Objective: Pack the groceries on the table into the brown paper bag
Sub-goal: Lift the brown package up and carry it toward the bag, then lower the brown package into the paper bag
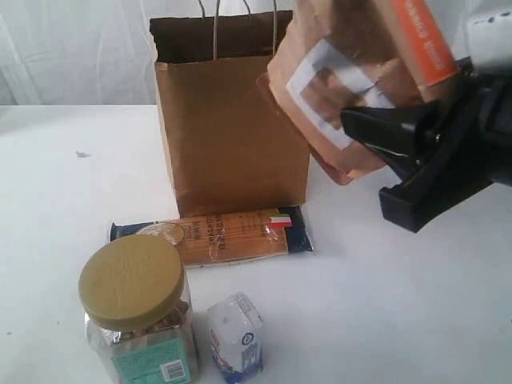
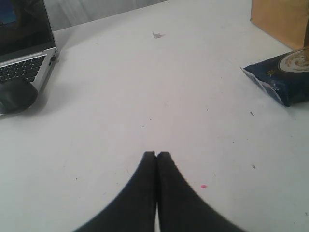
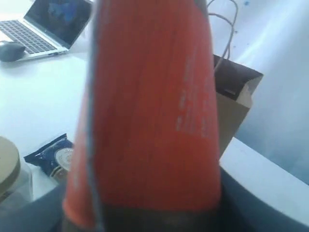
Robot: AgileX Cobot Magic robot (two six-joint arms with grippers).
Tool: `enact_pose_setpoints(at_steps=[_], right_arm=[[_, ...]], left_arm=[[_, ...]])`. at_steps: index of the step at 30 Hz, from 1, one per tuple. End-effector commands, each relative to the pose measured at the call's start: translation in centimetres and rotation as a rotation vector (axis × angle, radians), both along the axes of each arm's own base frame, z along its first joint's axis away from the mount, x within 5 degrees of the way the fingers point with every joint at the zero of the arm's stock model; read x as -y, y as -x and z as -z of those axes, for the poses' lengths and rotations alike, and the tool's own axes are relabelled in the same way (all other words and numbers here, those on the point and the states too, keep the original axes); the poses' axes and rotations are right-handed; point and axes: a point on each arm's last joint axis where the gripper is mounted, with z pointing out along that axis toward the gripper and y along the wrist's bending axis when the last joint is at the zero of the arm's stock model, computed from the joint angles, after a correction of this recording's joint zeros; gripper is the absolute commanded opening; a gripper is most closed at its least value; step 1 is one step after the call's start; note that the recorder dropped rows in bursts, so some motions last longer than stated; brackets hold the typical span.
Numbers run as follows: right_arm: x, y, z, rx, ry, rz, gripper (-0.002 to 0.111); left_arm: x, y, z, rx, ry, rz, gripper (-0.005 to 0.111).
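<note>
The brown paper bag (image 1: 228, 120) stands upright and open at the back of the table (image 1: 384, 304). My right gripper (image 1: 376, 136) is shut on the brown orange-labelled pouch (image 1: 352, 80), held in the air to the right of the bag's top. The pouch's orange label (image 3: 149, 111) fills the right wrist view. The spaghetti packet (image 1: 216, 234) lies flat in front of the bag. The jar with the olive-yellow lid (image 1: 136, 312) and the small white-blue carton (image 1: 236, 338) stand at the front. My left gripper (image 2: 157, 155) is shut and empty over bare table.
A laptop (image 2: 21, 46) and a dark mouse (image 2: 17, 94) sit at the far side of the table in the left wrist view. The spaghetti packet's blue end (image 2: 282, 77) lies near the bag's corner (image 2: 285, 19).
</note>
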Motion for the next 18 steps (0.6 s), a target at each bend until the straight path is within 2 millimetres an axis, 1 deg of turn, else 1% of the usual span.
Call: enact_pose_setpoints(at_steps=[1,3,5,8,9,10,12,13,16,17,18], right_arm=[[1.0,-0.4,-0.9,0.018,-0.116,0.087,0.025],[1.3,-0.6,-1.3,-0.009,-0.226,0.133,0.025],[1.6,-0.9,-2.2,-0.018,-0.375,0.174,0.025],[1.6,-1.2,-4.8,-0.004,-0.551,0.189,0.025],[1.6,-1.4,-5.6,0.004,-0.583,0.188,0.025],[1.3,-1.9,-6.8,0.018,-0.614,0.184,0.025],[0.8,-2.7,-8.4,0.040,-0.631,0.179,0.025],[0.4,-3.5,-9.4,0.050,-0.639,0.174,0.025],[-1.0,-5.7,-11.2,0.060,-0.647,0.169,0.025],[-2.1,-7.5,-12.0,0.069,-0.652,0.172,0.025],[-2.4,-8.5,-12.2,0.084,-0.661,0.183,0.025]], left_arm=[[0.0,0.0,0.1,0.003,0.004,-0.003,0.000],[0.0,0.0,0.1,0.003,0.004,-0.003,0.000],[0.0,0.0,0.1,0.003,0.004,-0.003,0.000],[0.0,0.0,0.1,0.003,0.004,-0.003,0.000],[0.0,0.0,0.1,0.003,0.004,-0.003,0.000],[0.0,0.0,0.1,0.003,0.004,-0.003,0.000],[0.0,0.0,0.1,0.003,0.004,-0.003,0.000],[0.0,0.0,0.1,0.003,0.004,-0.003,0.000],[0.0,0.0,0.1,0.003,0.004,-0.003,0.000],[0.0,0.0,0.1,0.003,0.004,-0.003,0.000],[0.0,0.0,0.1,0.003,0.004,-0.003,0.000]])
